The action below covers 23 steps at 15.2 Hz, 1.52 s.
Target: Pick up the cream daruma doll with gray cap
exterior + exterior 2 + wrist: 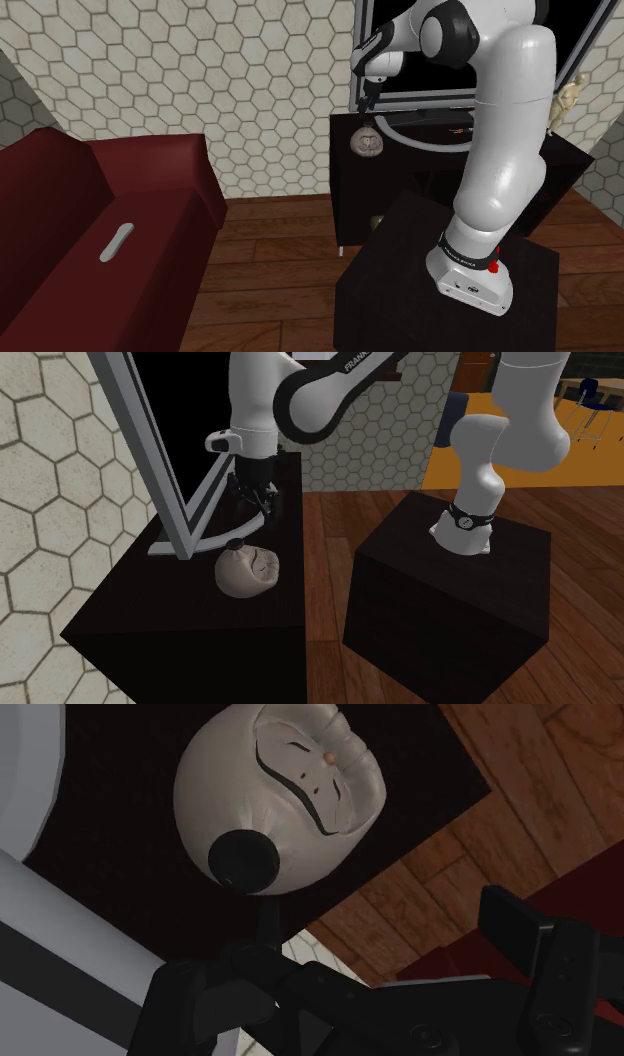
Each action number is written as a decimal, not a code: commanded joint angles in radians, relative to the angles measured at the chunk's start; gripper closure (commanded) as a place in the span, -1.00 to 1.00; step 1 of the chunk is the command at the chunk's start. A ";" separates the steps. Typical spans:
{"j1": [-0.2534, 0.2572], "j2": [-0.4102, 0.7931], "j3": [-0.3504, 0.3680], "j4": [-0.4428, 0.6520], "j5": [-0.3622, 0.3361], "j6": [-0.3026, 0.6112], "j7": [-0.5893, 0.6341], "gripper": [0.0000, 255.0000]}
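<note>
— Gripper [253,512] state?
— Mine hangs open just above the doll [248,570], which sits upright on the cabinet [150,622] near the screen [190,412]. It's likely light, hard and slick; I'd pinch its round sides, not the cap [243,862]

Cream round daruma doll [248,571] with small dark cap, on the dark cabinet [180,617] near its edge

The only lettering I can read is the white word "FRANKA", cut off by the frame edge, on the dark curved band of my white arm [345,374].
</note>
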 commanded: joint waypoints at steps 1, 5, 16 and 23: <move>-0.042 0.081 0.010 0.069 0.048 -0.004 -0.047 -1.00; -0.125 0.237 0.038 0.231 0.113 -0.031 -0.100 -1.00; -0.156 0.321 0.068 0.248 0.155 0.031 -0.134 1.00; -0.156 0.321 0.068 0.248 0.155 0.031 -0.133 1.00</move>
